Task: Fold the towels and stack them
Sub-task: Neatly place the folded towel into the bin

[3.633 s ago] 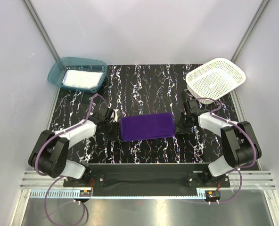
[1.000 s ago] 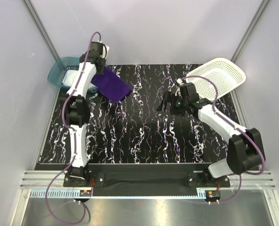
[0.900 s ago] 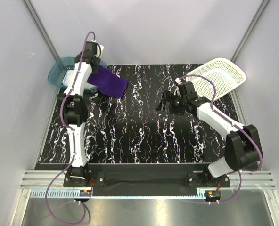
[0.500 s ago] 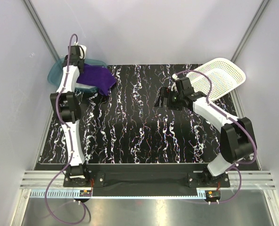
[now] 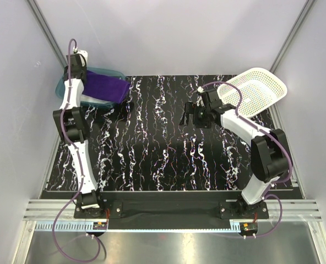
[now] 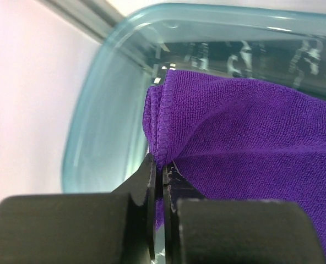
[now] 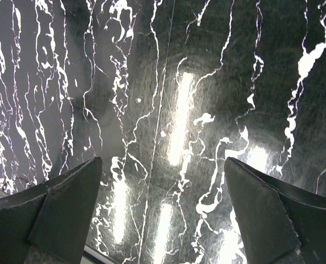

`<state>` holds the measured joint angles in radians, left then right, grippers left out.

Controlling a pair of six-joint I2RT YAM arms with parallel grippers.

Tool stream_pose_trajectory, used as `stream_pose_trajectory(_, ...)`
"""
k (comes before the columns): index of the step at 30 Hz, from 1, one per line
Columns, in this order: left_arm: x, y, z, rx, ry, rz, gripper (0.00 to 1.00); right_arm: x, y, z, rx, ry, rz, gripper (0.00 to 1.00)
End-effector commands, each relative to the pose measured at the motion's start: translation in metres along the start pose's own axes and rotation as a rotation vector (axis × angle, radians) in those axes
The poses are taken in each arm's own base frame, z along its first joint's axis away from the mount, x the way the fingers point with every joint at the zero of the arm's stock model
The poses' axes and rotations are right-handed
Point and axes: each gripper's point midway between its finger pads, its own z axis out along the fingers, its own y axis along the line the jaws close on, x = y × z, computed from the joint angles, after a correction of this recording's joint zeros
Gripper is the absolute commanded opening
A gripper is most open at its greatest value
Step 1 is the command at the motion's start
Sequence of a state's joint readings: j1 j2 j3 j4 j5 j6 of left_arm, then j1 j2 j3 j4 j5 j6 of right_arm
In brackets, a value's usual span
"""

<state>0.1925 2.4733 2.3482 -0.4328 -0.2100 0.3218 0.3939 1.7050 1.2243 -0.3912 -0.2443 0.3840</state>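
The folded deep purple towel (image 5: 105, 87) hangs over the teal bin (image 5: 63, 88) at the table's far left, and its stitched corner (image 6: 163, 126) is pinched in my left gripper (image 6: 162, 170), which is shut on it. Under the purple towel a white towel (image 5: 88, 99) lies in the bin, mostly covered. My left arm reaches far back over the bin. My right gripper (image 5: 189, 114) hovers over the bare black marbled table (image 7: 174, 110) right of centre, with its fingers (image 7: 69, 192) spread wide and nothing between them.
A white mesh basket (image 5: 253, 91) stands at the far right corner, just behind my right arm. White walls and metal frame posts close in the back and sides of the table.
My left arm has carried the purple towel further left and back, from partly over the bin to more fully over it. My right gripper has shifted slightly to the left and stays open.
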Motion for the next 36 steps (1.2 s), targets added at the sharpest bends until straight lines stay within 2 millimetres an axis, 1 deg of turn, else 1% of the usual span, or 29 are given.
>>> stream_pose_trajectory(1, -0.037, 0.035, -0.003, -0.07, -0.133, -0.053, 0.0, -0.019, 0.006, 0.002, -0.005, -0.042, -0.036, 1.0)
stream_pose_trajectory(7, -0.012, 0.046, 0.009, -0.081, -0.091, -0.058, 0.0, -0.02, 0.005, 0.005, -0.002, -0.035, -0.036, 1.0)
stream_pose_trajectory(10, -0.009, 0.051, 0.013, -0.083, -0.094, -0.06, 0.0, -0.019, 0.005, 0.005, -0.001, -0.034, -0.035, 1.0)
stream_pose_trajectory(11, -0.008, 0.05, 0.015, -0.082, -0.096, -0.067, 0.05, -0.019, 0.005, 0.006, 0.0, -0.031, -0.036, 1.0)
stream_pose_trajectory(12, -0.006, 0.051, 0.018, -0.087, -0.102, -0.068, 0.27, -0.02, 0.005, 0.007, 0.001, -0.033, -0.034, 1.0)
stream_pose_trajectory(14, -0.006, 0.053, 0.015, -0.109, -0.097, -0.08, 0.51, -0.02, 0.006, 0.008, -0.003, -0.028, -0.03, 1.0)
stream_pose_trajectory(15, -0.014, 0.056, 0.008, -0.113, -0.112, -0.093, 0.68, -0.021, 0.007, 0.007, -0.005, -0.029, -0.025, 1.0)
stream_pose_trajectory(16, -0.013, 0.053, 0.004, -0.101, -0.105, -0.1, 0.73, -0.02, 0.007, 0.007, -0.005, -0.022, -0.022, 1.0)
stream_pose_trajectory(17, -0.018, 0.049, -0.002, -0.088, -0.114, -0.127, 0.77, -0.02, 0.008, 0.006, -0.004, -0.023, -0.019, 1.0)
stream_pose_trajectory(18, -0.021, 0.049, -0.008, -0.083, -0.115, -0.141, 0.83, -0.021, 0.009, 0.004, -0.005, -0.029, -0.018, 1.0)
stream_pose_trajectory(19, -0.041, 0.052, -0.028, -0.082, -0.154, -0.165, 0.96, -0.024, 0.008, -0.001, 0.003, -0.041, -0.018, 1.0)
stream_pose_trajectory(20, -0.037, 0.043, -0.033, -0.06, -0.141, -0.182, 0.99, -0.023, 0.008, -0.003, 0.011, -0.043, -0.018, 1.0)
stream_pose_trajectory(21, -0.042, 0.039, -0.044, -0.046, -0.145, -0.22, 0.99, -0.026, 0.007, -0.007, 0.02, -0.054, -0.023, 1.0)
stream_pose_trajectory(22, -0.05, 0.029, -0.055, -0.028, -0.154, -0.237, 0.99, -0.029, 0.006, -0.015, 0.04, -0.072, -0.024, 1.0)
stream_pose_trajectory(23, -0.059, 0.025, -0.078, -0.012, -0.169, -0.253, 0.99, -0.031, 0.006, -0.021, 0.048, -0.082, -0.027, 1.0)
stream_pose_trajectory(24, -0.061, 0.015, -0.09, 0.018, -0.164, -0.288, 0.99, -0.033, 0.006, -0.027, 0.058, -0.095, -0.025, 1.0)
stream_pose_trajectory(25, -0.067, -0.005, -0.103, 0.073, -0.169, -0.278, 0.99, -0.037, 0.006, -0.04, 0.079, -0.122, -0.022, 1.0)
stream_pose_trajectory(26, -0.085, -0.01, -0.133, 0.116, -0.213, -0.284, 0.99, -0.039, 0.005, -0.047, 0.091, -0.137, -0.019, 1.0)
stream_pose_trajectory(27, -0.074, -0.026, -0.144, 0.155, -0.171, -0.287, 0.99, -0.04, 0.006, -0.055, 0.099, -0.15, -0.011, 1.0)
stream_pose_trajectory(28, -0.081, -0.048, -0.165, 0.208, -0.179, -0.276, 0.99, -0.044, 0.009, -0.071, 0.105, -0.183, -0.013, 1.0)
stream_pose_trajectory(29, -0.083, -0.064, -0.183, 0.277, -0.183, -0.264, 0.99, -0.046, 0.01, -0.08, 0.107, -0.2, -0.01, 1.0)
stream_pose_trajectory(30, -0.08, -0.073, -0.215, 0.327, -0.176, -0.282, 0.99, -0.05, 0.013, -0.09, 0.108, -0.221, -0.001, 1.0)
stream_pose_trajectory(31, -0.08, -0.099, -0.238, 0.403, -0.178, -0.269, 0.99, -0.051, 0.018, -0.11, 0.1, -0.247, -0.003, 1.0)
stream_pose_trajectory(32, -0.076, -0.116, -0.259, 0.481, -0.176, -0.258, 0.99, -0.053, 0.022, -0.121, 0.091, -0.262, -0.004, 1.0)
stream_pose_trajectory(33, -0.082, -0.115, -0.301, 0.524, -0.206, -0.287, 0.99, -0.057, 0.028, -0.133, 0.074, -0.286, -0.005, 1.0)
stream_pose_trajectory(34, -0.062, -0.139, -0.318, 0.599, -0.171, -0.263, 0.99, -0.059, 0.035, -0.153, 0.055, -0.32, -0.011, 1.0)
stream_pose_trajectory(35, -0.058, -0.147, -0.342, 0.654, -0.177, -0.269, 0.99, -0.06, 0.039, -0.165, 0.041, -0.343, -0.011, 1.0)
stream_pose_trajectory(36, -0.064, -0.149, -0.384, 0.703, -0.247, -0.263, 0.99, -0.06, 0.043, -0.175, 0.029, -0.363, -0.011, 1.0)
